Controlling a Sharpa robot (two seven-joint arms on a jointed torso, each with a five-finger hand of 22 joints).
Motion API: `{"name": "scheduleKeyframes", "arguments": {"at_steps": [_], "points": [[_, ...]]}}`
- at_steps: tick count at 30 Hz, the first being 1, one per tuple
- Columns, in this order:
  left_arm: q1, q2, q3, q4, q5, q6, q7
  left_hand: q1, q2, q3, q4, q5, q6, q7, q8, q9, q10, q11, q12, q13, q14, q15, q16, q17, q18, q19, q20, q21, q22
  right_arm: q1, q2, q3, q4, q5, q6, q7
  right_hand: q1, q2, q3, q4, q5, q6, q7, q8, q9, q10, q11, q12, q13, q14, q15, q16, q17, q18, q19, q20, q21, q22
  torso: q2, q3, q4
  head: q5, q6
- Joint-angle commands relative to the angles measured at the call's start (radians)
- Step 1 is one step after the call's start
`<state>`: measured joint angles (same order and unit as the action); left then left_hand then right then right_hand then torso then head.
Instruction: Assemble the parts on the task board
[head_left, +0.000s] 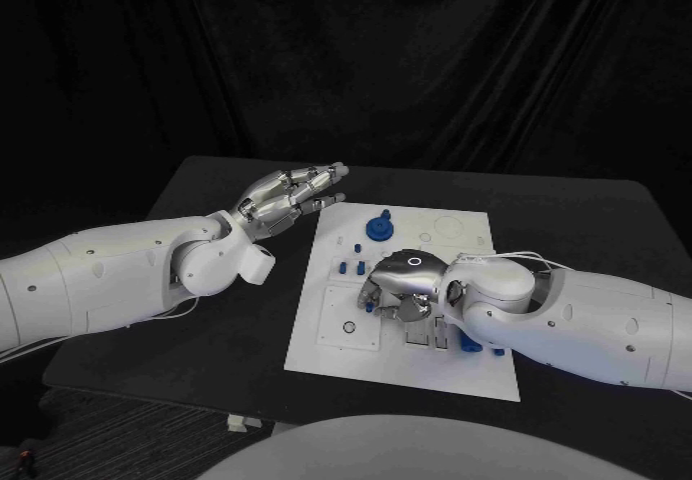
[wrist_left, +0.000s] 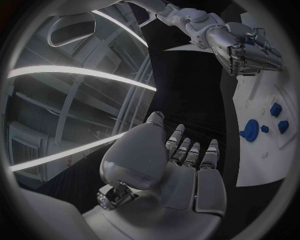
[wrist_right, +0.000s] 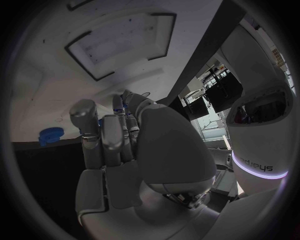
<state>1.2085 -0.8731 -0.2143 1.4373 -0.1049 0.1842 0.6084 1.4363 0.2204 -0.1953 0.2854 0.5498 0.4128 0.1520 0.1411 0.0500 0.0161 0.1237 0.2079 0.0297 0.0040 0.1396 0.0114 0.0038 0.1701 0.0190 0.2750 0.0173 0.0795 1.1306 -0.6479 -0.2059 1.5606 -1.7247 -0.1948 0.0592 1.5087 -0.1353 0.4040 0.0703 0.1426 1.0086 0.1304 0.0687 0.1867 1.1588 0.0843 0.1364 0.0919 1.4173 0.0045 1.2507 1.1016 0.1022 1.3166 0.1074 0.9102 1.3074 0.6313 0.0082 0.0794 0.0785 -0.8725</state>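
Observation:
The white task board (head_left: 325, 350) lies in the middle of the black table. A blue gear (head_left: 379, 228) stands near its far edge, and small blue parts (head_left: 346, 266) lie beside it. My right hand (head_left: 404, 285) hangs over the board's middle with its fingers curled down. A sliver of a small blue part (wrist_right: 125, 106) shows between its fingertips. My left hand (head_left: 296, 195) hovers flat and empty above the table, just off the board's far left corner, fingers spread. The left wrist view shows the gear (wrist_left: 250, 130) and my right hand (wrist_left: 247, 50).
Another blue part (head_left: 472, 347) lies on the board near my right forearm. The board has rectangular recesses (wrist_right: 119, 42) and small holes. Black table (head_left: 202, 330) surrounds the board on all sides, with a dark curtain behind.

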Motion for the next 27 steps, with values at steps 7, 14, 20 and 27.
{"name": "scheduleKeyframes", "arguments": {"at_steps": [7,14,20,27], "points": [[-0.003,0.001,0.001,0.0,0.0,0.02,0.004,0.002,0.011,0.007,-0.001,0.006,0.003,0.007,0.004,0.001,0.001,0.011,0.01,0.0,0.001,0.008,0.005,0.002,0.011,0.002,0.008,-0.001,0.001,-0.005,-0.001,-0.001,-0.003,-0.004,0.025,-0.05,-0.034,-0.015,-0.015,0.016,0.004,-0.106,-0.064,-0.006,-0.03,-0.047,0.011,0.002,0.001,-0.024,0.011,-0.016,-0.016,0.023,-0.027,0.009,-0.045,0.096,0.0,0.0001,0.0,0.002,0.0],[-0.004,0.0,0.001,0.0,0.0,0.022,0.002,0.003,0.011,0.007,-0.002,0.006,0.002,0.008,0.004,0.001,0.001,0.012,0.012,0.0,0.002,0.009,0.006,0.002,0.011,0.002,0.008,-0.001,0.001,-0.005,-0.018,-0.001,0.006,-0.004,-0.027,-0.054,-0.07,-0.023,-0.07,0.036,-0.006,-0.215,-0.104,-0.005,-0.07,-0.169,0.034,-0.003,-0.003,-0.057,0.029,-0.037,-0.053,0.033,-0.064,0.027,-0.121,0.079,0.0,0.0001,0.0001,0.003,0.0],[-0.005,-0.002,0.001,-0.002,0.0,0.021,0.001,0.003,0.011,0.007,-0.002,0.007,0.003,0.008,0.005,0.001,0.001,0.012,0.012,0.0,0.002,0.009,0.007,0.003,0.011,0.002,0.009,-0.001,0.001,0.019,-0.055,-0.001,0.037,-0.004,-0.149,-0.028,-0.088,-0.012,-0.121,0.054,-0.012,-0.214,-0.097,0.006,-0.081,-0.217,0.041,0.018,-0.002,-0.055,0.036,-0.025,-0.047,0.032,-0.056,0.035,-0.113,0.083,0.0,0.0001,-0.0001,0.008,0.0],[-0.005,-0.007,0.001,0.002,0.0,0.019,0.006,0.005,0.01,0.008,-0.002,0.007,0.005,0.009,0.006,0.001,0.002,0.013,0.015,0.001,0.003,0.011,0.009,0.003,0.011,0.003,0.009,-0.001,0.003,0.117,-0.121,-0.001,0.073,-0.004,-0.171,-0.037,-0.128,-0.009,-0.19,0.109,-0.016,-0.092,-0.037,0.05,-0.073,-0.265,0.042,0.027,-0.025,-0.018,0.028,0.01,-0.014,0.022,-0.006,0.029,-0.046,0.098,0.0,0.0002,0.0,0.006,0.0]]}}
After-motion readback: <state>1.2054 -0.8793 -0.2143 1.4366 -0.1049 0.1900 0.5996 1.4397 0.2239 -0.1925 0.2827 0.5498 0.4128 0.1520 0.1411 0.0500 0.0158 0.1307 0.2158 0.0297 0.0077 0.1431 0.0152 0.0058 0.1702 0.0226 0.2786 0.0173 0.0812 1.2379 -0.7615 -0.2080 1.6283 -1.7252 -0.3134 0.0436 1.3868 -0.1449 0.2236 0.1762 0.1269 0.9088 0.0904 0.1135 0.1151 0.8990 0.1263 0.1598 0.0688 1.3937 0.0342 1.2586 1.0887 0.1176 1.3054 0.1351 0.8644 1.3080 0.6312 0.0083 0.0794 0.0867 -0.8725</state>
